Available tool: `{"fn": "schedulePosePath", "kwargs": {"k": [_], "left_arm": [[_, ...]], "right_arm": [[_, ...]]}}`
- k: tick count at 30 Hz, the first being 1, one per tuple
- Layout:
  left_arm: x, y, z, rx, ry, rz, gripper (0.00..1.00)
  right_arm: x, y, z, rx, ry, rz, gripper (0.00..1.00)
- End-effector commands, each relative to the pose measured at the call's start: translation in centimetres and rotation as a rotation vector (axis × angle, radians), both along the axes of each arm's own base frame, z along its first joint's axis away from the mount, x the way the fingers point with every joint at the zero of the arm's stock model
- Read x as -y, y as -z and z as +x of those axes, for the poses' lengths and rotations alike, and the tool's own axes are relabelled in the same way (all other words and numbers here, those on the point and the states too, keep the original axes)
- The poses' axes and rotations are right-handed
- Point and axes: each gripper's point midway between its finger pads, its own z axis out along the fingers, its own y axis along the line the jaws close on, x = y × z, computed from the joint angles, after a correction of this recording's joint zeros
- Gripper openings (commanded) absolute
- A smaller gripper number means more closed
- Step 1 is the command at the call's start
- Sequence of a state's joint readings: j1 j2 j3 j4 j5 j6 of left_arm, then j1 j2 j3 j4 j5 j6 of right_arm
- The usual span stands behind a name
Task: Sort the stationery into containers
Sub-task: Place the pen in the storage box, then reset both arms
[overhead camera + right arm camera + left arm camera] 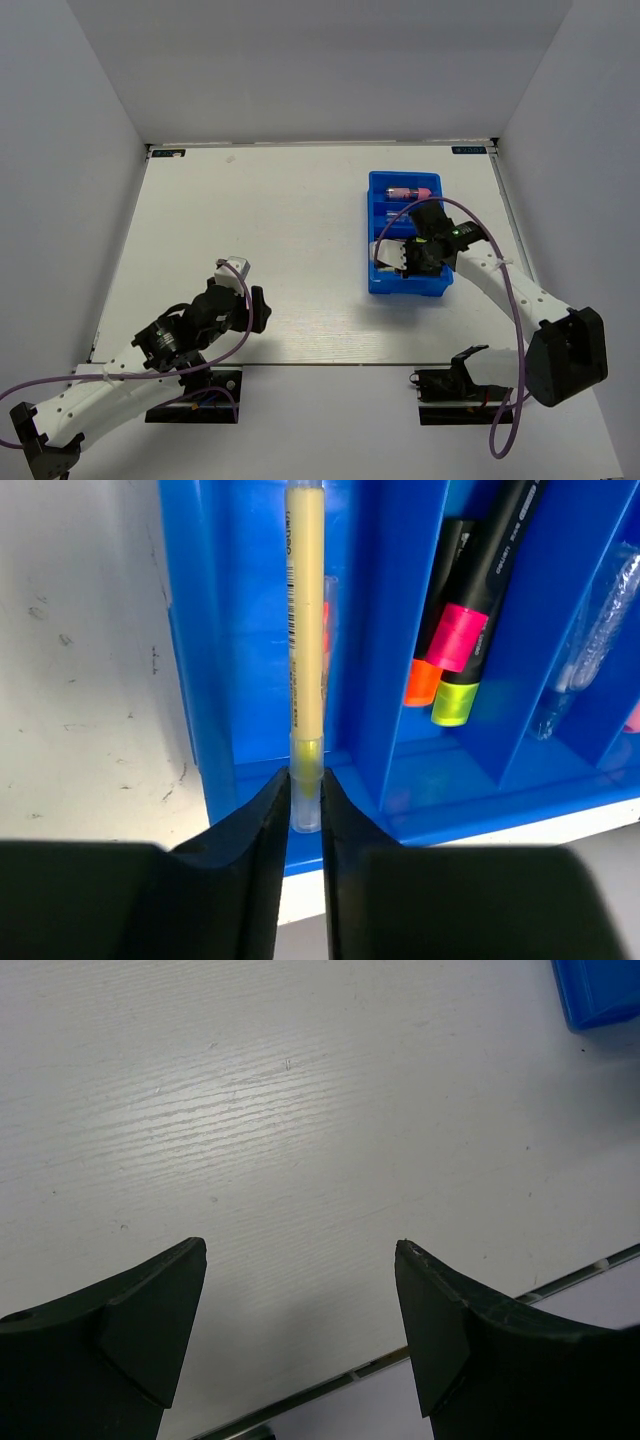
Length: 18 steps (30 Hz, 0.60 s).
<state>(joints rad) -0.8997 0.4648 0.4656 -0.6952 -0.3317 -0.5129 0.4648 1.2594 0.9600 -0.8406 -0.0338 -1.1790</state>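
Table (300, 250), white with a faint wood grain, fills the overhead view. Right of centre on it sits the blue tray (408, 287), split by ribs into long compartments. The left gripper (300, 1295) hangs over bare tabletop at the lower left of the overhead view, jaws spread wide with nothing between them. A corner of the tray shows at the upper right of its wrist view. The right gripper (305, 790) is at the tray's near end, jaws pinched almost together on the tip of a thin pale stick (304, 630). The stick runs straight up the wrist frame along the leftmost compartment; whether it touches the floor cannot be told. Black highlighters (505, 550) with pink, orange and yellow ends lie in the next compartment to the right. A pink tube (410, 192) lies across the tray's top compartment.
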Motion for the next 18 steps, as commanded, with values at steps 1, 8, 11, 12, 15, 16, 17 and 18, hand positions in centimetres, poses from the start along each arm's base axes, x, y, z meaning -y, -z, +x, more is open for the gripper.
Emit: {"fn": "schedulePosePath", "kwargs": {"k": [1, 8, 11, 12, 15, 16, 17, 18], "left_arm": [[0.3, -0.3, 0.1, 0.013, 0.011, -0.014, 0.86], [0.6, -0.5, 0.2, 0.012, 0.018, -0.014, 0.86], [0.7, -0.8, 0.3, 0.013, 0.026, -0.009, 0.86], [0.8, -1.0, 0.3, 0.018, 0.032, -0.003, 0.85], [1.0, -1.8, 0.8, 0.04, 0.048, 0.015, 0.33], [0.9, -2.0, 1.0, 0.041, 0.04, 0.037, 0.11], [0.8, -2.7, 1.5, 0.062, 0.029, 0.05, 0.0], [0.8, -2.9, 1.7, 0.072, 0.032, 0.066, 0.0]], "right_arm": [[-0.4, -1.3, 1.1, 0.042, -0.051, 0.012, 0.22], [-0.6, -3.5, 2.0, 0.084, 0.012, 0.077, 0.49], [-1.2, -5.0, 2.3, 0.094, 0.057, 0.141, 0.52], [-1.6, -5.7, 2.4, 0.099, 0.091, 0.175, 0.55], [-3.2, -8.4, 3.4, 0.108, 0.282, 0.353, 0.65], [-4.4, -9.7, 4.2, 0.103, 0.418, 0.485, 0.65], [-5.1, -10.4, 4.0, 0.058, 0.557, 0.582, 0.65], [-6.1, -11.5, 4.6, 0.05, 0.591, 0.657, 0.65]]}}
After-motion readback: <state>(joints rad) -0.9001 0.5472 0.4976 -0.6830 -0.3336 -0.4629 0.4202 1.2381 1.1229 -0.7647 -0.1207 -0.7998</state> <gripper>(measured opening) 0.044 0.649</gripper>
